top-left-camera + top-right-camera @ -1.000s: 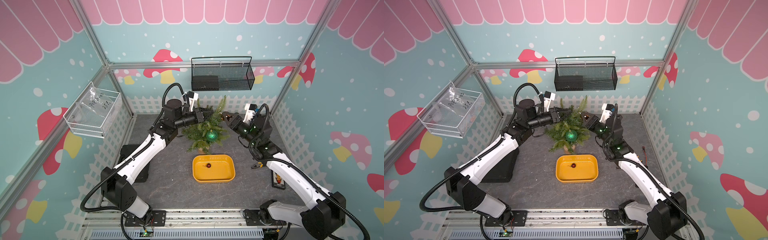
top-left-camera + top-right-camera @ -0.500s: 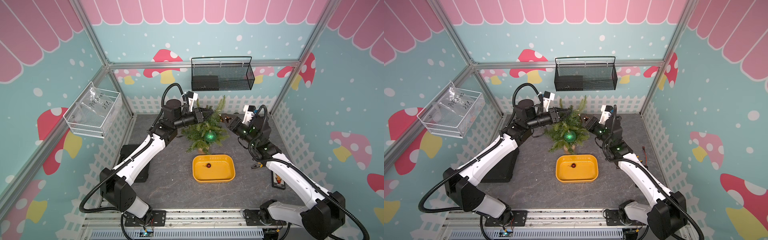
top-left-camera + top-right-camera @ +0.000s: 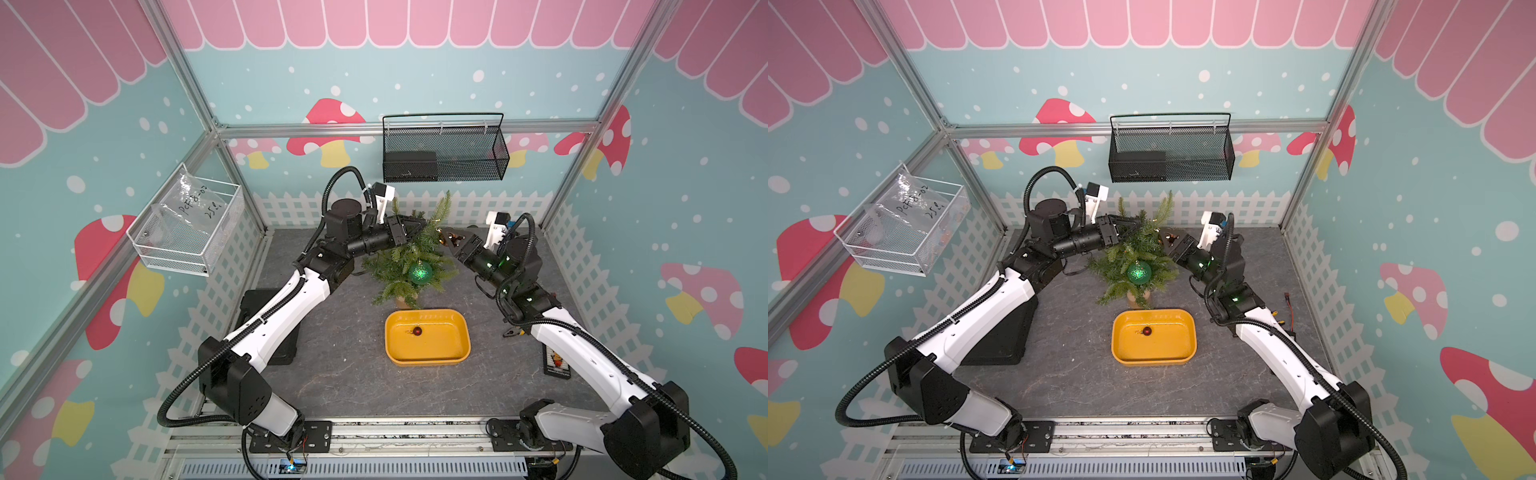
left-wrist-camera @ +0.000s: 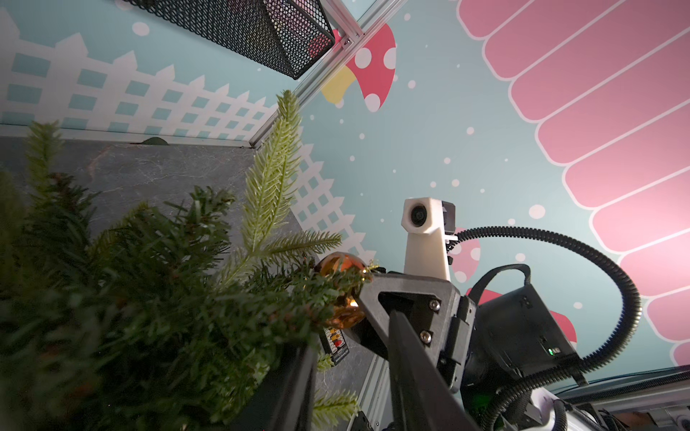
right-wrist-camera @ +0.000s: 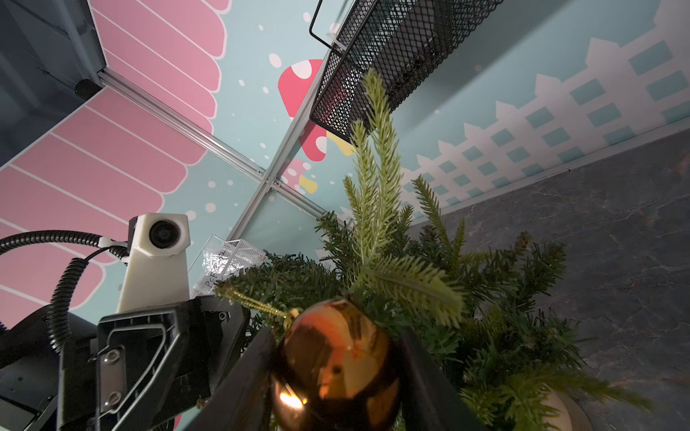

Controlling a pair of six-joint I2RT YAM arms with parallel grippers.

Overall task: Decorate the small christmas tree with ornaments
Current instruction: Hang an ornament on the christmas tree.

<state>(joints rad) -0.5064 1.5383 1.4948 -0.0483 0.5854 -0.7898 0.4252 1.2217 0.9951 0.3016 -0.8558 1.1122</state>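
Inside yellow tray (image 3: pixel 441 345): tiny reddish ball (image 3: pixel 417 331); wall basket (image 3: pixel 467 154): dark box (image 3: pixel 410 163), perhaps.

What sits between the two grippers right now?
Top branches of the small christmas tree, in both top views. The right gripper clamps the copper ornament there; the right wrist view shows its gold string reaching toward the left gripper.

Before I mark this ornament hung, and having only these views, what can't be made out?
The left jaws: tips buried in tree needles in both top views; open or shut unclear.
The gold loop of the copper ball: far end lost among needles, right wrist view; hooked or not, unclear.
The red ball in the yellow tray: too small in top views for details.
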